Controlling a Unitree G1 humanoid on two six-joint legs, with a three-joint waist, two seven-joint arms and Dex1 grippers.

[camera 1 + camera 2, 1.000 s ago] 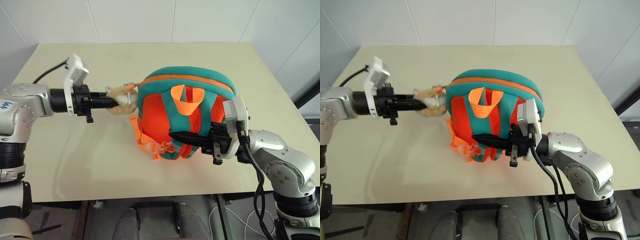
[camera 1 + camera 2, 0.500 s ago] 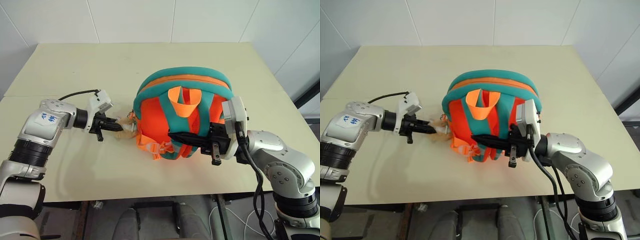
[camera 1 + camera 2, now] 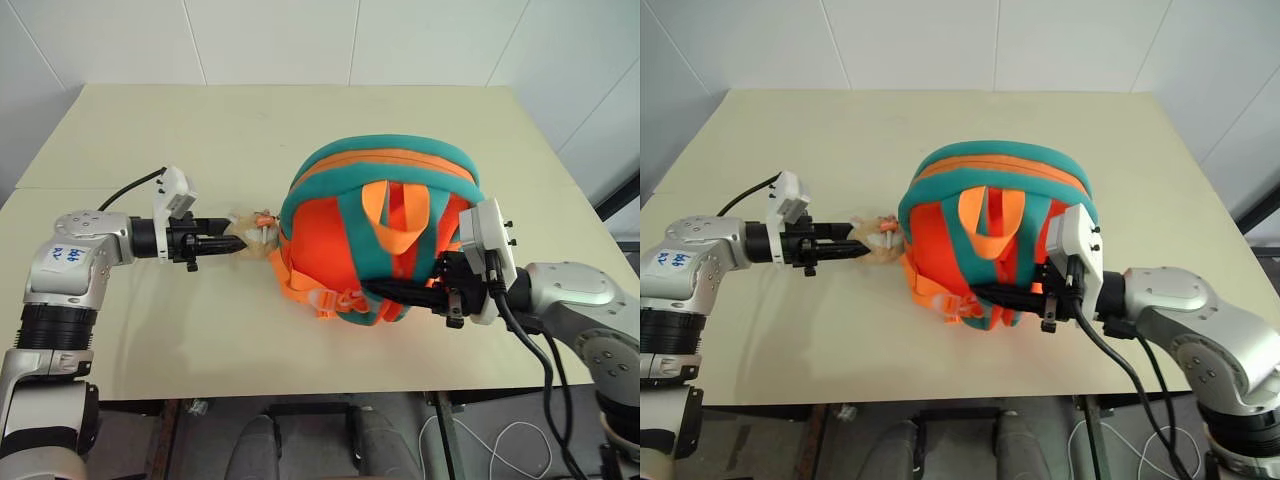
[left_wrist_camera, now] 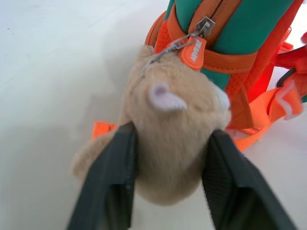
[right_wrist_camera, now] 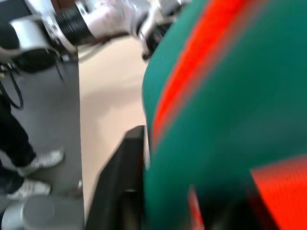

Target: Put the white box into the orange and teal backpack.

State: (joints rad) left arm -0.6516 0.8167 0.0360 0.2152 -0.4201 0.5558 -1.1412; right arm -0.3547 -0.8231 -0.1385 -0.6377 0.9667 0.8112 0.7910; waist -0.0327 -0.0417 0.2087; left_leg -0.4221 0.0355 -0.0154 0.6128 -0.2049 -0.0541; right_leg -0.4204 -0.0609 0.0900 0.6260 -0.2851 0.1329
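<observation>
The small orange and teal fabric backpack (image 3: 380,235) is lying zipped on the beige table (image 3: 150,130). The left gripper (image 4: 165,191) is clasping its tan plush toy (image 4: 177,139); whether the right gripper's (image 3: 400,293) fingers are gripping the backpack's lower edge, I cannot tell. The white box is presumably inside.

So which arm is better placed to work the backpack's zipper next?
Probably the left. Its gripper straddles the plush toy, which hangs off the zipper pull. The right gripper is at the strap side of the backpack.
</observation>
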